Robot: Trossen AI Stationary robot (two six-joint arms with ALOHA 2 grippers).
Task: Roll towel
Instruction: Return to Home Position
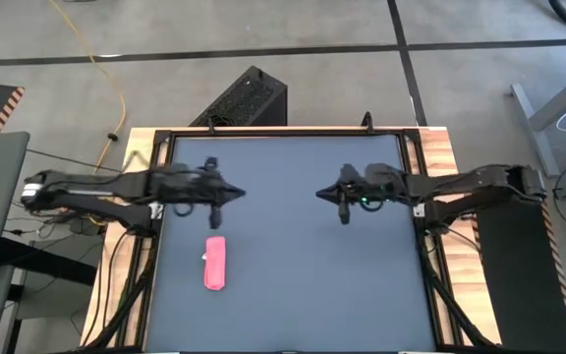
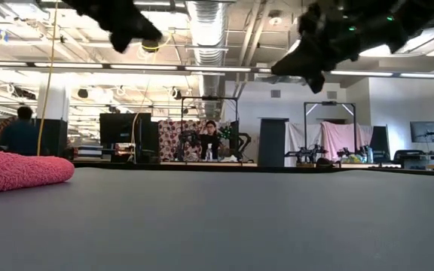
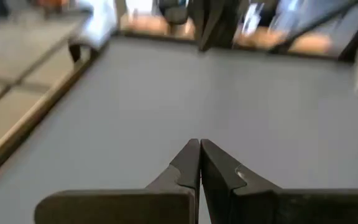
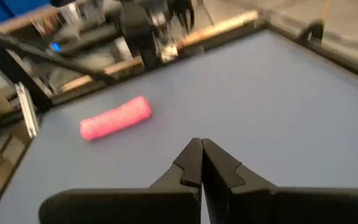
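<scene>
The towel (image 1: pixel 215 263) is a narrow pink-red roll lying on its side on the dark table, toward the left and near side. It also shows in the right wrist view (image 4: pixel 115 117) and at the left edge of the low view (image 2: pixel 17 169). My left gripper (image 1: pixel 240 195) is shut and empty, raised above the table beyond the roll. My right gripper (image 1: pixel 319 194) is shut and empty, raised over the table's middle right. Their shut fingertips show in the wrist views (image 3: pixel 199 144) (image 4: pixel 201 143).
The dark table top (image 1: pixel 293 295) has wooden side rails (image 1: pixel 440 157) and a black frame around it. A black box (image 1: pixel 244 98) stands on the floor behind the far edge. People and equipment show in the room beyond.
</scene>
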